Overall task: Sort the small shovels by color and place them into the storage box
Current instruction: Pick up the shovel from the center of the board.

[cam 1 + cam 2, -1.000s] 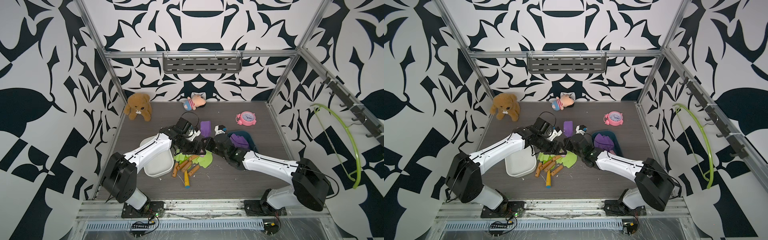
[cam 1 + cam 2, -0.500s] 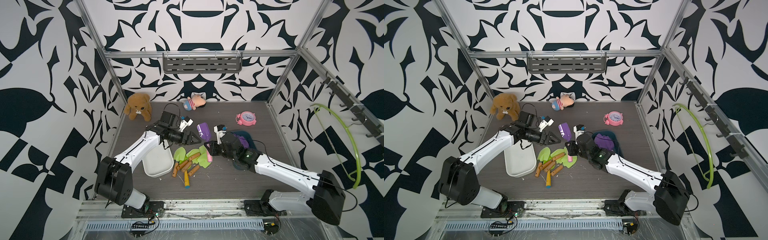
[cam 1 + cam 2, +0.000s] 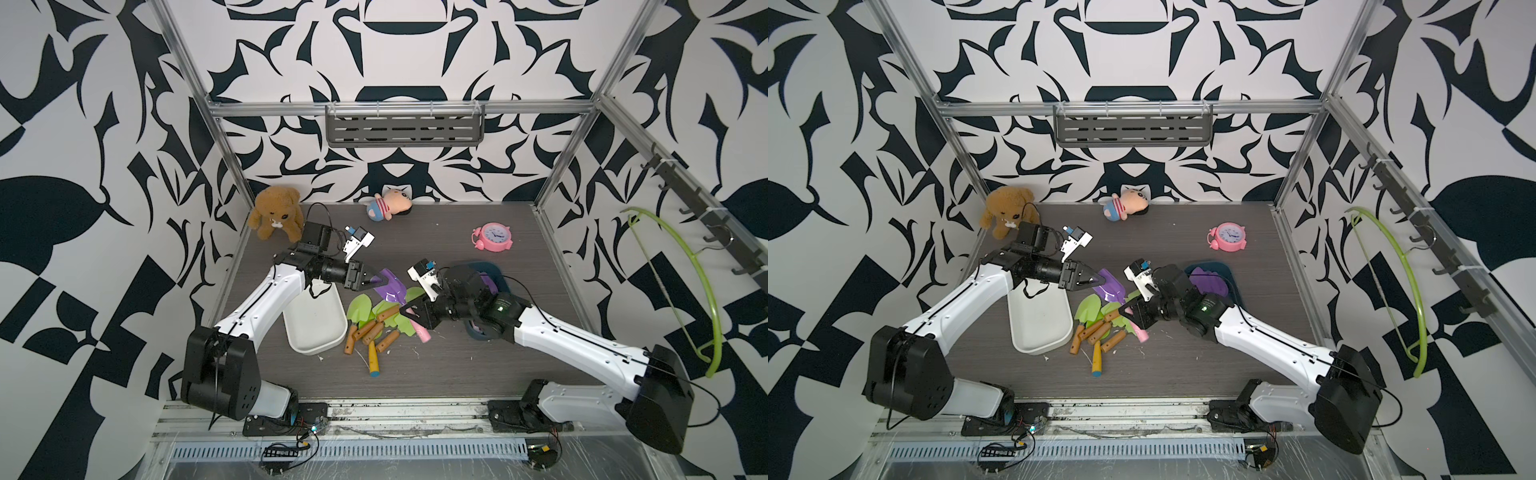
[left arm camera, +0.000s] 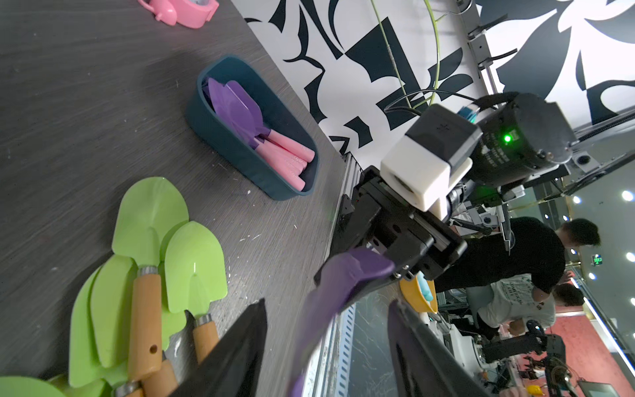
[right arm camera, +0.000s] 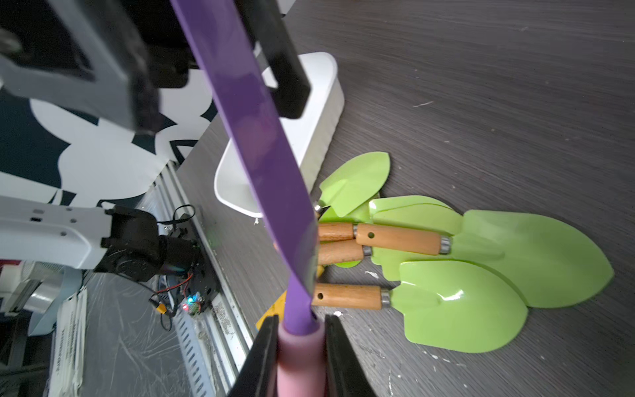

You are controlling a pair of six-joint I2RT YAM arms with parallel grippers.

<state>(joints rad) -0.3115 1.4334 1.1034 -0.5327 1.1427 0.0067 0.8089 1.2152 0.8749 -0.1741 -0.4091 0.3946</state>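
Note:
A purple shovel (image 3: 390,286) (image 3: 1112,284) hangs above the table, and my right gripper (image 3: 409,314) (image 5: 302,321) is shut on its pink handle (image 5: 300,357). Its blade (image 4: 343,275) (image 5: 254,120) reaches between the jaws of my left gripper (image 3: 376,280) (image 4: 328,302), which stand open with a gap on each side. Several green shovels (image 3: 374,320) (image 5: 464,299) with brown handles lie heaped on the table below, with a yellow, blue-tipped one (image 3: 372,357) among them. The dark blue storage box (image 3: 498,278) (image 4: 240,151) holds several purple shovels (image 4: 240,113). The white storage box (image 3: 316,328) (image 5: 319,103) is empty.
A teddy bear (image 3: 276,212) sits at the back left, a small doll (image 3: 388,205) against the back wall, and a pink alarm clock (image 3: 494,237) at the back right. A green hanger (image 3: 681,291) hangs on the right wall.
Both arms drew apart from the middle of the pile. The right arm lifted the purple shovel, whose blade now lies between the left jaws, and these have narrowed.

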